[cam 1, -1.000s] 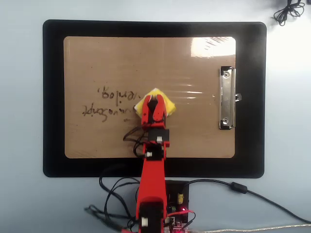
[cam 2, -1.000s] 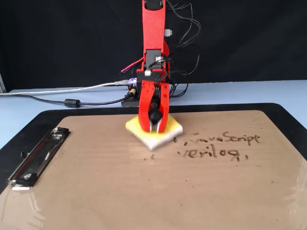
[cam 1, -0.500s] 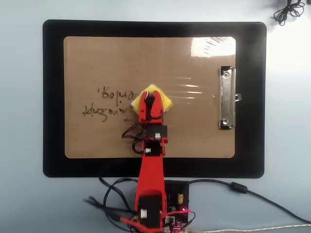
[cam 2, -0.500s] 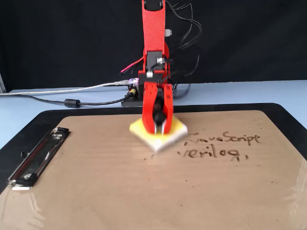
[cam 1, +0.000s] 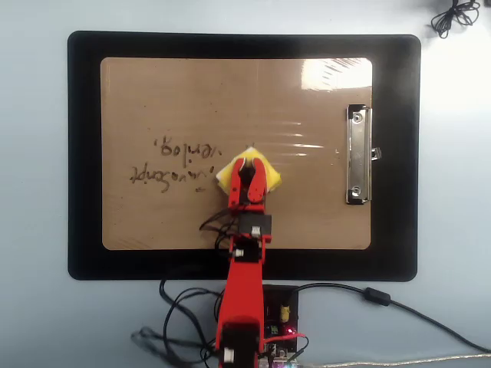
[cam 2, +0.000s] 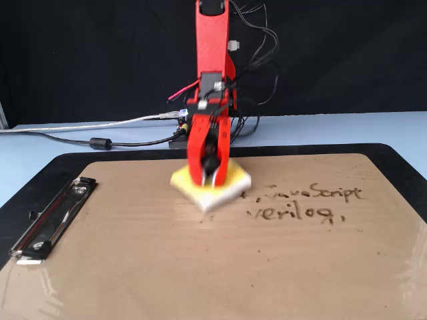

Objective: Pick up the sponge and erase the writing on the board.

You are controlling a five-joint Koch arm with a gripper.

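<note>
Sponge [cam 2: 212, 187] sits flat on the brown clipboard [cam 1: 153, 92], turned like a diamond, one corner pointing away from my base in the overhead view. My pincer [cam 2: 208, 175] is closed on its black knob from above. In the fixed view, the remaining writing [cam 2: 303, 202] lies just right of my pincer, two lines running sideways. The clipboard's silver clip [cam 1: 357, 155] is well off to the right in the overhead view, on the brown board's edge.

**Sponge drawn back from the writing**

The sponge [cam 1: 249, 173], gripped between the fingers [cam 2: 209, 168], is shifted away from the writing [cam 2: 303, 202] toward the clip side of the board [cam 1: 192, 100], and nearer the arm's base than half a second ago.
</note>
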